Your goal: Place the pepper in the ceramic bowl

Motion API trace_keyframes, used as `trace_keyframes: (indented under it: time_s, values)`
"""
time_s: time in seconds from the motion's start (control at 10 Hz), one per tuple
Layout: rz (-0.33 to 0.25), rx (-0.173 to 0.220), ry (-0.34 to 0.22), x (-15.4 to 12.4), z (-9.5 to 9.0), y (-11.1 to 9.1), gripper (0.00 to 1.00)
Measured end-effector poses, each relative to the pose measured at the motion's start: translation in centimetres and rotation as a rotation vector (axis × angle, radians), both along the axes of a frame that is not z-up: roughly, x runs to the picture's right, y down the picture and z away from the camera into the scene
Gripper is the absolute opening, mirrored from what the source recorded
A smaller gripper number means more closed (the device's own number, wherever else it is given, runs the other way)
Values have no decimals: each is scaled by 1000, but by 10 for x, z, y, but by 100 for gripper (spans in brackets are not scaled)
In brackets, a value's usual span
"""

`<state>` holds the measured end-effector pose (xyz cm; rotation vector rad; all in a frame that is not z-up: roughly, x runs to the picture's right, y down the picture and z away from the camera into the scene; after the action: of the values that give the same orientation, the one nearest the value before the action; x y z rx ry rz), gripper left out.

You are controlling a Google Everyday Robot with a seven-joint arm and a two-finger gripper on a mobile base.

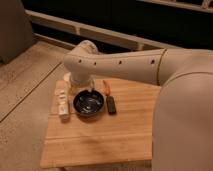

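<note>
The pepper (106, 87), small and red-orange, lies on the wooden table (115, 135) just right of and behind the ceramic bowl (88, 103), a dark glossy round dish. My arm reaches in from the right and bends down at the bowl's far rim. The gripper (82, 88) hangs there, mostly hidden under the wrist, a little left of the pepper. It stands open and holds nothing. Nothing lies in the bowl.
A small black block (111, 105) lies right beside the bowl. A white oblong object (63, 103) lies at the table's left edge, with a pale thing (67, 80) behind it. Beyond the table are a concrete floor and a rail.
</note>
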<state>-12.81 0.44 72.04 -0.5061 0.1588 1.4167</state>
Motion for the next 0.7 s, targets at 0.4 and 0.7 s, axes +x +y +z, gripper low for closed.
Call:
trace_keyframes:
  time_s: [0.4,0.7]
  values:
    - [29,30,81,15,22,-26,65]
    - [26,38,89,12,53,-48,65]
